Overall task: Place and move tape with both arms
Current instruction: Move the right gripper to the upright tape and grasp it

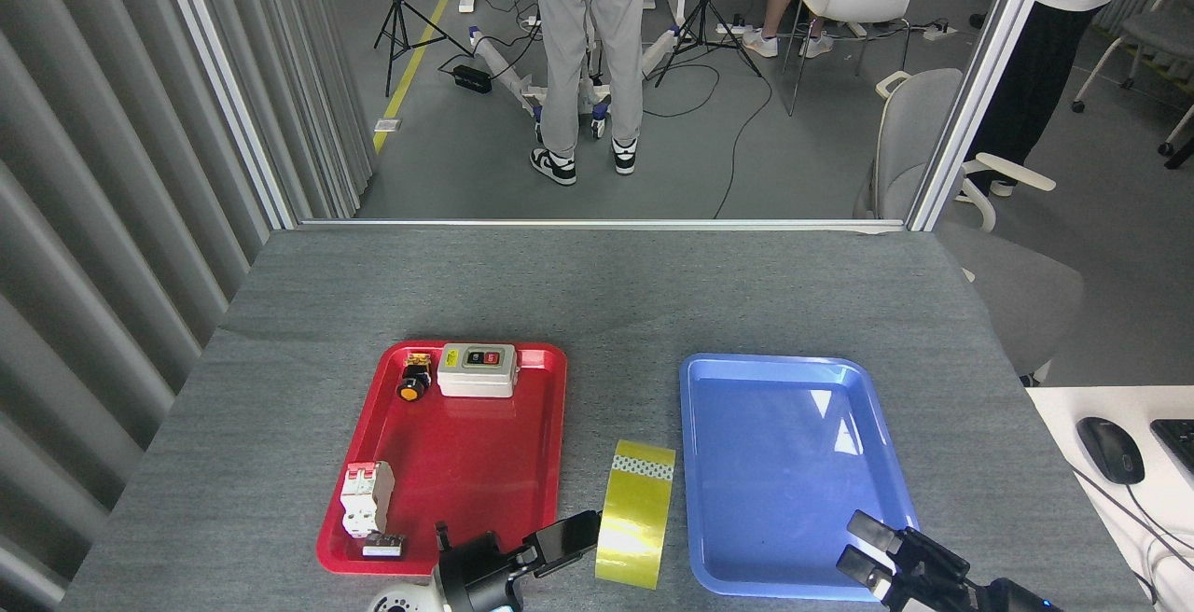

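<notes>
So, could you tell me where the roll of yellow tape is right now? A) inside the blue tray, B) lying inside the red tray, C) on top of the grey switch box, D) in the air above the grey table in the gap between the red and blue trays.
D: the yellow tape is held in the air above the table, between the red tray and the blue tray, with the left gripper at its left side.

Table [597, 295]: grey, with a soft cloth-like top.
Red tray [466, 481]: lies flat on the table.
Blue tray [793, 472]: lies flat, to the right of the red tray.
Tape [636, 513]: yellow roll, held up in the air, just right of the red tray, between both trays.
</notes>
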You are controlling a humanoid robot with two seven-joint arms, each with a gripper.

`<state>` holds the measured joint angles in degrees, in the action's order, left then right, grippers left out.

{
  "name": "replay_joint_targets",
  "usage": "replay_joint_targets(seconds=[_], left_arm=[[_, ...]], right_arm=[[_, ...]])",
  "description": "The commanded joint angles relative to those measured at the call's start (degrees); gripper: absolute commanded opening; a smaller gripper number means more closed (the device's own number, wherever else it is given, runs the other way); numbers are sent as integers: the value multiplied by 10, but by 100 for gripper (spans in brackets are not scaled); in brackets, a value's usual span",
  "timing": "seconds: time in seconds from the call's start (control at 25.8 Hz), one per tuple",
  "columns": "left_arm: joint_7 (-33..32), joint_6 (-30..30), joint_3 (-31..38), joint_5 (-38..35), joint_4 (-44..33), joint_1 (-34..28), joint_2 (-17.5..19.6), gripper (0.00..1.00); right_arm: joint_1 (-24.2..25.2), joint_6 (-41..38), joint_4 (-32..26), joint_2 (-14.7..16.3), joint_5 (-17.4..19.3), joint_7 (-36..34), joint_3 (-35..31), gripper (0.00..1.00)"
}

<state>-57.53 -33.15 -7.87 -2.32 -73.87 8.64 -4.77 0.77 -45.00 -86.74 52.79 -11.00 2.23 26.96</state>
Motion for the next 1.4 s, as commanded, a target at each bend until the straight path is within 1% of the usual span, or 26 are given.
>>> replay_joint_targets(seconds=[0.0, 0.16, 0.19, 0.23, 0.31, 0.35, 0.39, 0.5, 0.62, 0.93, 1.12, 1.24, 1.36], left_arm=[[1, -1, 1, -1, 0, 0, 0, 0], [1, -1, 7, -1, -3, 0, 0, 0], [1, -1, 10, -1, -3, 0, 0, 0], [1, -1, 11, 0, -3, 0, 0, 0], [2, -1, 13, -1, -3, 1, 1, 0], [2, 0, 16, -1, -3, 0, 0, 0], [2, 0, 19, -1, -3, 0, 1, 0], [2, 0, 22, -1, 0, 1, 2, 0], [2, 0, 30, -1, 0, 0, 5, 0], [2, 0, 31, -1, 0, 2, 5, 0], [2, 0, 31, -1, 1, 3, 5, 0], [2, -1, 31, -1, 1, 4, 5, 0], [2, 0, 31, -1, 1, 9, 5, 0]], right_arm=[[-26, 0, -4, -27, -7, 45, -1, 100], [-29, 0, -8, -47, -13, 95, 0, 100], [-30, 0, -9, -51, -21, 103, 0, 100], [-31, 0, -10, -53, -36, 110, 0, 100], [-44, 0, -12, -67, -82, 118, 0, 100], [-53, 0, -12, -75, -99, 118, 0, 100], [-57, 0, -13, -83, -108, 118, 0, 100], [-60, 0, -25, -97, -110, 119, 1, 100], [-75, 0, -33, -105, -110, 124, 4, 100], [-79, 0, -49, -153, -111, 151, 4, 100], [-81, 0, -69, -156, -116, 152, 5, 100], [-83, 0, -71, -159, -126, 153, 5, 100], [-95, 0, -70, -178, -135, 152, 5, 100]])
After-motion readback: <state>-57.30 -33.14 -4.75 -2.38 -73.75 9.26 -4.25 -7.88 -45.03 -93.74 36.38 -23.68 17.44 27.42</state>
